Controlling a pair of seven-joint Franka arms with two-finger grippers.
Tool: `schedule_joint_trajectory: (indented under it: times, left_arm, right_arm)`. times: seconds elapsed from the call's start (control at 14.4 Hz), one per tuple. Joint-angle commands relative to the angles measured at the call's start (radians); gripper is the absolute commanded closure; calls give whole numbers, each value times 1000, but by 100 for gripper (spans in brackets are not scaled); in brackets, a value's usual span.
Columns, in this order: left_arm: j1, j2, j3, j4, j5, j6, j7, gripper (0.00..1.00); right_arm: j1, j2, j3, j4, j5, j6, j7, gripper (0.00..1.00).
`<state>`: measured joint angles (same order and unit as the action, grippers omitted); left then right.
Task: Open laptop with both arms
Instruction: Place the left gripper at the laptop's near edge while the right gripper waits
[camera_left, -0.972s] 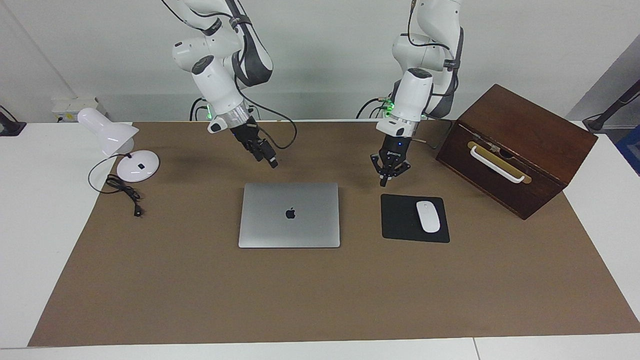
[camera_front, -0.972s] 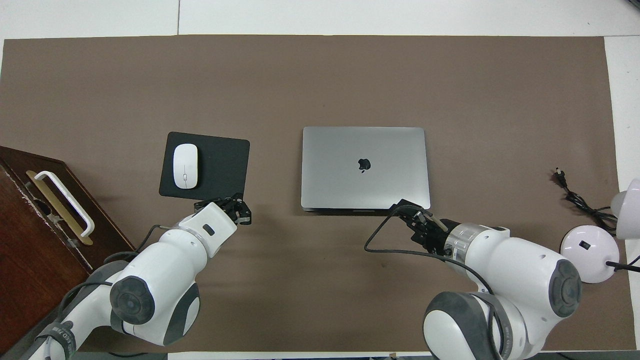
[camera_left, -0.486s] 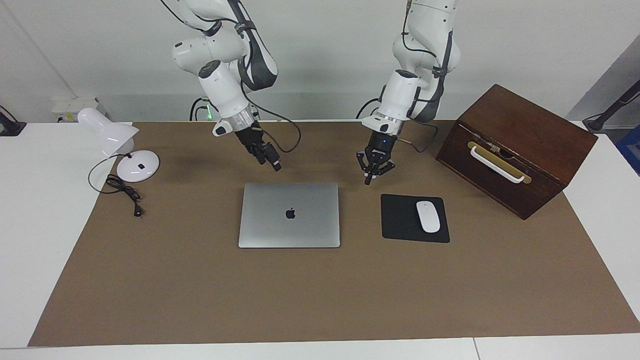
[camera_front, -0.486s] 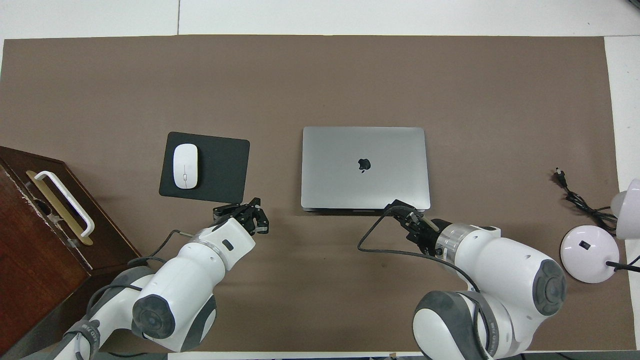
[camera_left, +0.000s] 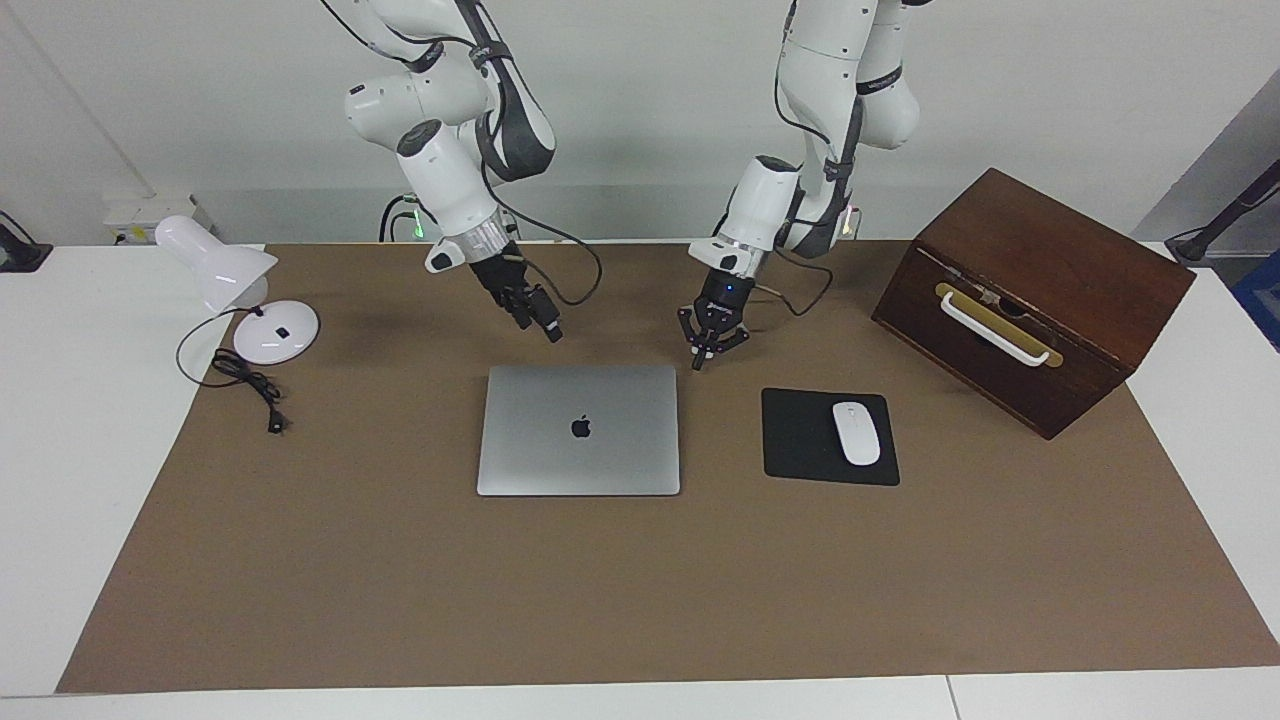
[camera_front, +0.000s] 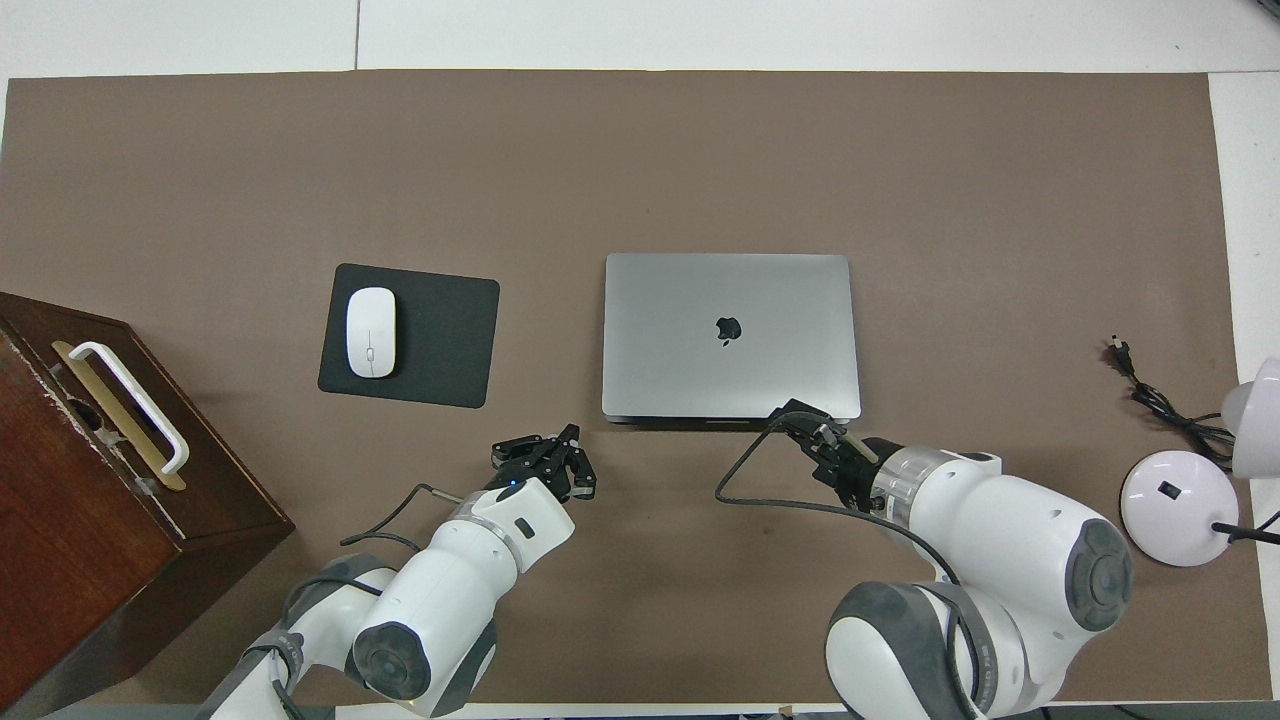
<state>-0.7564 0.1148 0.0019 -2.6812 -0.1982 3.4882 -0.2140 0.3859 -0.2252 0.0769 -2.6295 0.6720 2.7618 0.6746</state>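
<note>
- One laptop (camera_left: 579, 429) lies shut and flat on the brown mat (camera_left: 640, 590), about midway between the two arms' ends of the table.
- Its lid faces up with one dark apple logo (camera_front: 728, 329) at the middle.
- Its long axis runs from the left arm's end of the table toward the right arm's end; its short sides point toward and away from the robots.
- Which long edge carries the hinge I cannot tell.
- Two grippers are in view, one per arm.
- The right gripper (camera_left: 547, 326) hangs over the mat just at the laptop's nearer long edge, close to the corner toward the right arm's end; it holds nothing, and how far its fingers are parted I cannot tell.
- The left gripper (camera_left: 704, 355) hangs over the mat near the laptop's other nearer corner, between the laptop and the mouse pad; its fingers are spread apart and hold nothing.
- One black mouse pad (camera_left: 800, 440) lies beside the laptop toward the left arm's end, apart from it.
- One white mouse (camera_left: 856, 432) rests on that pad.
- One dark wooden box (camera_left: 1040, 290) with one white handle (camera_left: 992, 331) stands at the left arm's end.
- One white desk lamp (camera_left: 230, 275) stands at the right arm's end, its black cord (camera_left: 245, 385) trailing onto the mat.
</note>
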Motion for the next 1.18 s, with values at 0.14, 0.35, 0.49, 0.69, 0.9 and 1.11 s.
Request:
schedule_joint_trajectory:
  times: [0.14, 0.35, 0.49, 0.69, 0.9, 1.11]
  left_arm:
    - [-24, 19, 18, 40, -18, 15, 21, 100]
    - [-53, 29, 20, 53, -20, 15, 51, 100]
    - [-55, 32, 20, 73, -20, 15, 88, 100]
    - [-55, 52, 20, 92, -20, 15, 125, 100]
    - [-55, 71, 20, 113, -18, 15, 137, 100]
    - [-54, 117, 20, 162, -20, 15, 148, 100]
  right_arm:
    - [-1, 15, 4, 0, 26, 27, -15, 0]
    - [2, 35, 6, -1, 26, 64, -15, 0]
    - [2, 44, 6, 0, 26, 64, -15, 0]
    - [2, 49, 6, 0, 26, 64, -16, 0]
    - [2, 50, 7, 2, 26, 65, -16, 0]
    - [2, 52, 7, 5, 26, 65, -15, 0]
